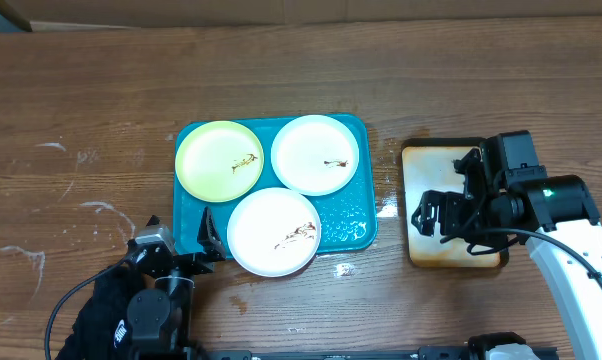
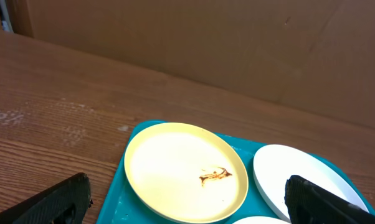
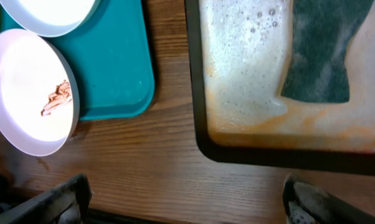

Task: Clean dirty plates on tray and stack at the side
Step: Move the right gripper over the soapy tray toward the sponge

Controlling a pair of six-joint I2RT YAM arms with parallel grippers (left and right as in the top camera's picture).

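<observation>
Three plates lie on the teal tray [image 1: 356,225]: a pale yellow-green plate [image 1: 219,161] at the back left, a white plate [image 1: 315,153] at the back right and a white plate [image 1: 274,231] at the front. Each bears a small brown smear. My left gripper [image 1: 179,228] hovers at the tray's front left corner, open and empty. In the left wrist view the yellow-green plate [image 2: 184,171] lies ahead between the wide fingers of the left gripper [image 2: 187,205]. My right gripper [image 1: 449,215] hangs open over the cream tray, holding nothing. Bare wood shows between the fingers of the right gripper [image 3: 184,202].
The smaller cream tray [image 1: 421,160] with a dark rim sits right of the teal tray. In the right wrist view the cream tray [image 3: 250,68] holds soapy water and a green sponge [image 3: 318,56]. Small wet patches mark the wood by the teal tray.
</observation>
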